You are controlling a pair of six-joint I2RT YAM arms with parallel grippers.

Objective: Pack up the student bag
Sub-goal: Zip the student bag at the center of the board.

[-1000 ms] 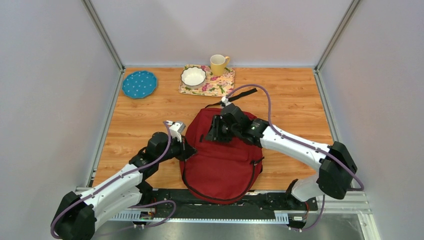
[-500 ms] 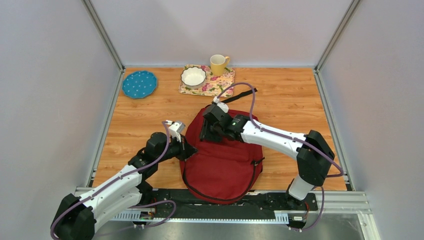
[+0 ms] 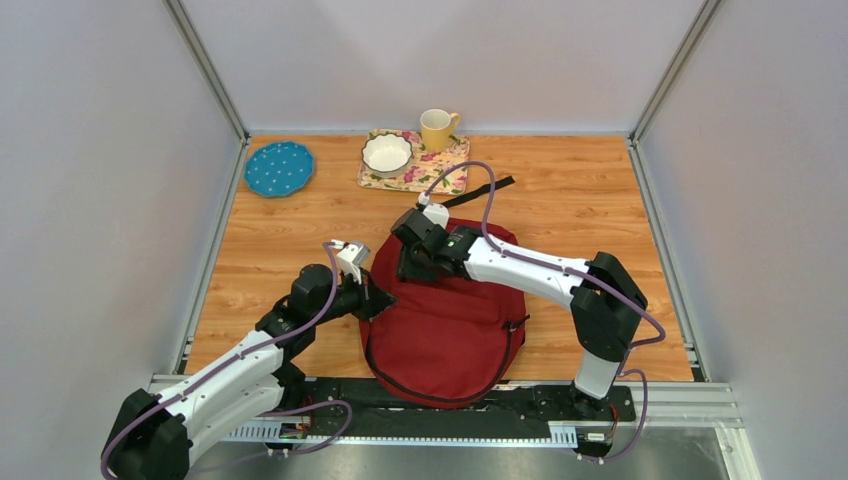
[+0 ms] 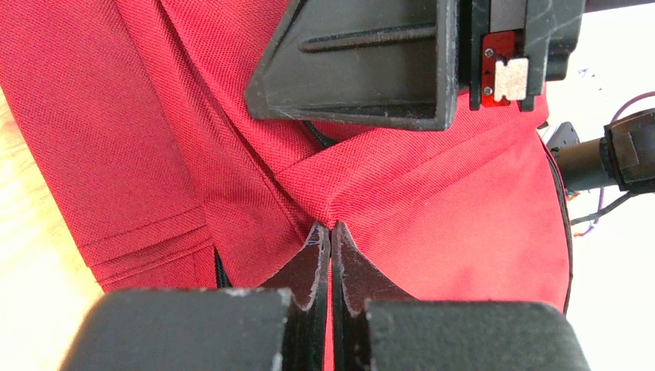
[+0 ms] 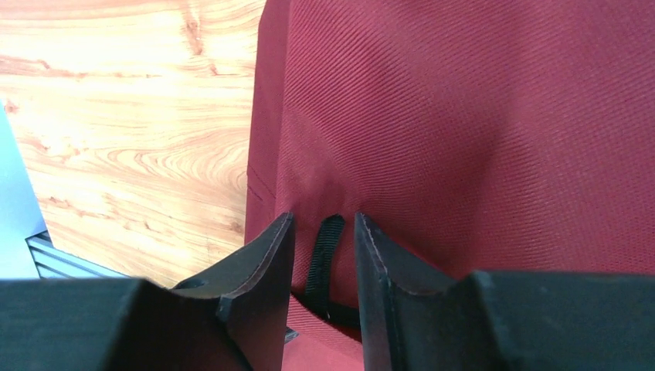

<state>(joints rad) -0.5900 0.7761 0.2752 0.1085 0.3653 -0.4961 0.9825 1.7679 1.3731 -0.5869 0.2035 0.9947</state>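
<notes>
From my overhead feed, a blue plate (image 3: pixel 279 168) lies at the far left of the table (image 3: pixel 590 210), well apart from everything else. Next across, my left gripper (image 3: pixel 372 300) meets the left edge of the red backpack (image 3: pixel 445 330), which lies flat in the middle of the table at the near edge, between the two arm bases. Only the left wrist camera shows the grip: the left gripper (image 4: pixel 330 230) has its fingers pressed together on a pinched fold of the red fabric (image 4: pixel 432 232). At the far edge behind the bag, a white bowl (image 3: pixel 386 153) and a yellow mug (image 3: pixel 436 129) stand on a floral mat (image 3: pixel 440 178). My right gripper (image 3: pixel 408 262) is down on the bag's upper left part; from above I cannot read its fingers. The right wrist camera shows them a little apart, with a black webbing loop (image 5: pixel 330 239) lying in the gap and not visibly squeezed. A black strap (image 3: pixel 480 192) trails from the top of the bag towards the mat
</notes>
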